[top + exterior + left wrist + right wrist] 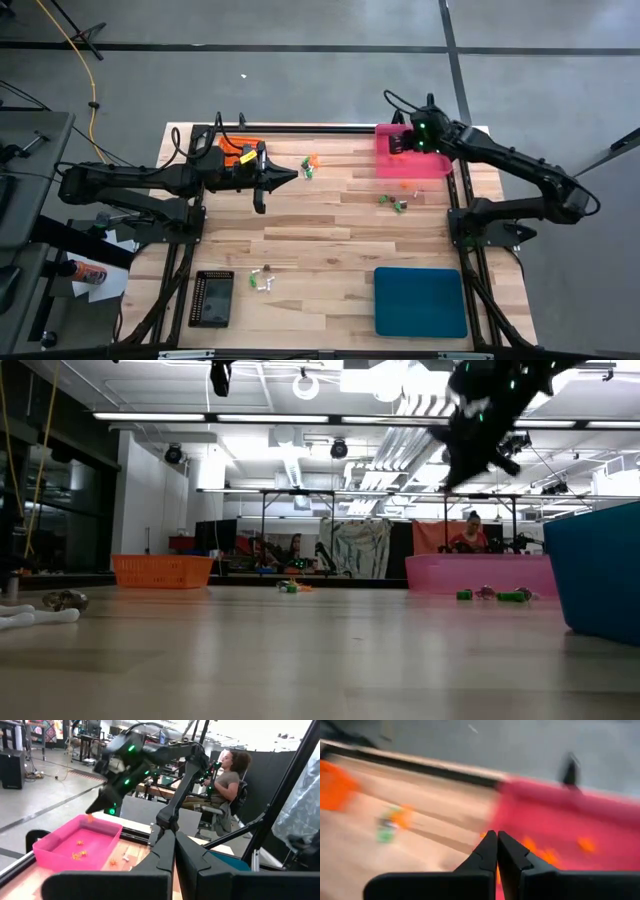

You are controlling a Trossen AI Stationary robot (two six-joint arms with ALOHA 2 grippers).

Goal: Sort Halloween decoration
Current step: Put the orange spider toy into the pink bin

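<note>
Partly sorted: orange trinkets [78, 853] in pink tray [436, 168]; green [398, 206] and white ones [264, 283] remain on desk [330, 250]. Both hands pressed together: right hand [398, 142] over tray with an orange trinket, left hand [292, 178] empty, waiting.

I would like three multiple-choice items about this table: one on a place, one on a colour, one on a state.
1. Where is the right gripper?
A. over the pink tray
B. over the teal tray
C. beside the black tray

2. What colour are the trinkets inside the pink tray?
A. white
B. orange
C. dark brown

3. How do the jaws of the left gripper stand?
A. wide open
C. closed on a trinket
B. closed on nothing

Key: 1 A, the high view shows it above the pink tray at the far right corner. 2 B, the left wrist view shows orange trinkets on its floor. 3 B, the left wrist view shows the fingers pressed together, nothing between.
</note>
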